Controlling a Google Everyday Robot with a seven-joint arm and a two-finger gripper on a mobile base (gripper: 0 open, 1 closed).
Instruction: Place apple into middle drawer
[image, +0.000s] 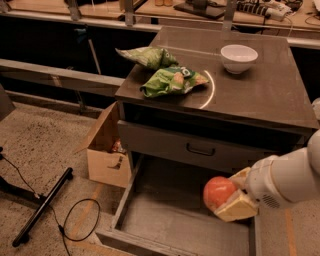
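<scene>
Though the table (260, 100) fills most of the view, the middle drawer (165, 220) under it is almost as wide and stands pulled out. White arm (290, 175) enters from right. Open cardboard box (107, 162) on the floor, just beside the table's left side. Two green snack bags (172, 80) on tabletop, white bowl (239, 57) well apart. End effector (227, 196) over drawer's right part, tan fingers (239, 209) clamped on the apple (218, 191), which hangs above the drawer floor.
</scene>
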